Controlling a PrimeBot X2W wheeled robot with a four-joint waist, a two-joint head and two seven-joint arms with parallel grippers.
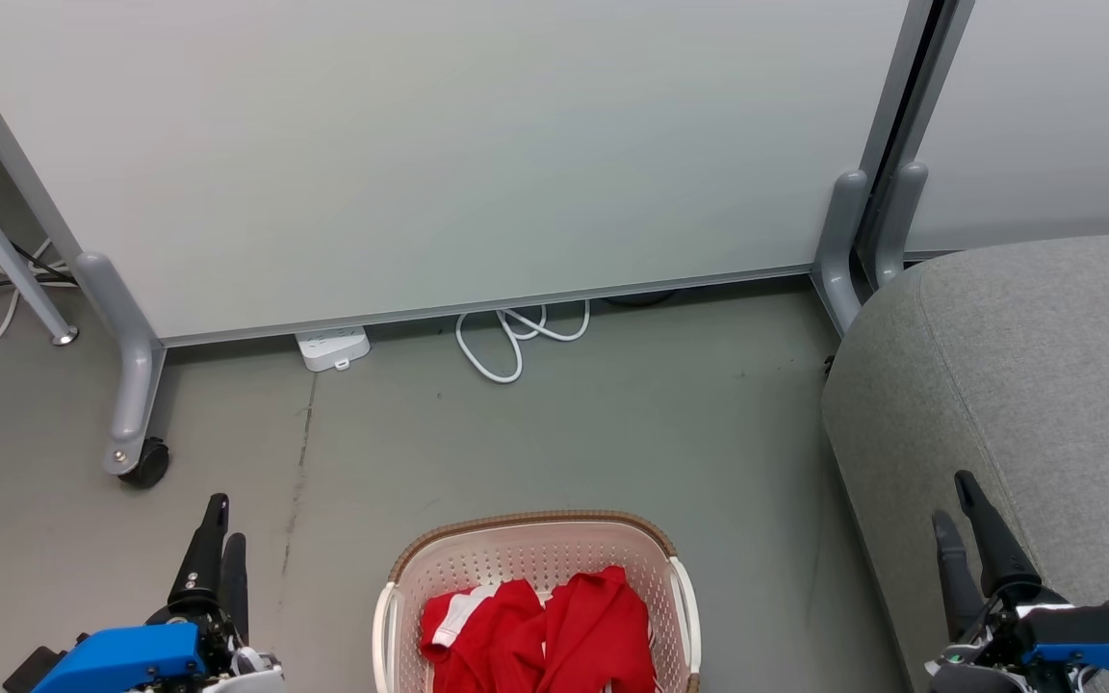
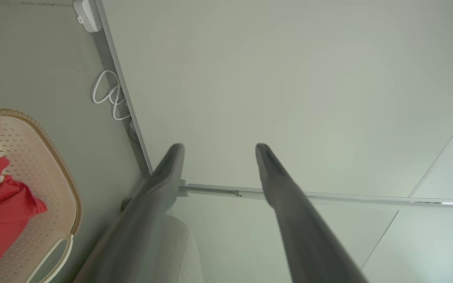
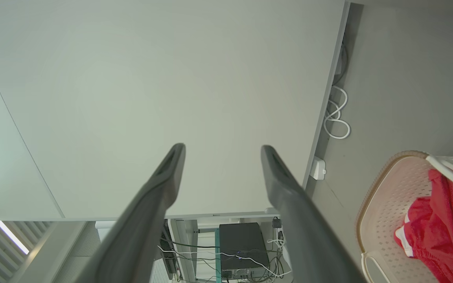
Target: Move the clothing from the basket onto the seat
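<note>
Head view, basket: we see the basket standing on the grey floor at the bottom centre, its near end cut off by the picture's edge.
Head view, clothing: the clothing lies bunched inside the basket, red with a white panel showing at its left.
Head view, seat: the seat stands to the right of the basket and apart from it, with bare floor between.
Head view, left end effector: the left end effector hangs at the lower left above the floor, left of the basket and touching nothing.
Head view, right end effector: the right end effector shows at the lower right against the seat's edge; we cannot tell whether it touches the fabric.
Head view, background: a white panel on grey legs stands beyond the basket, with a power strip and a looped white cable at its foot.
Left wrist view, end effector: we find the left fingers spread well apart with nothing between them, pointing at the panel.
Left wrist view, task things: the basket, with the clothing in it, shows at the lower left edge; a pale corner of the seat shows at the bottom behind one finger.
Right wrist view, end effector: the right fingers are likewise wide apart and hold nothing.
Right wrist view, task things: the basket and the clothing inside it lie at the lower right; the power strip and cable run along the panel's foot.
</note>
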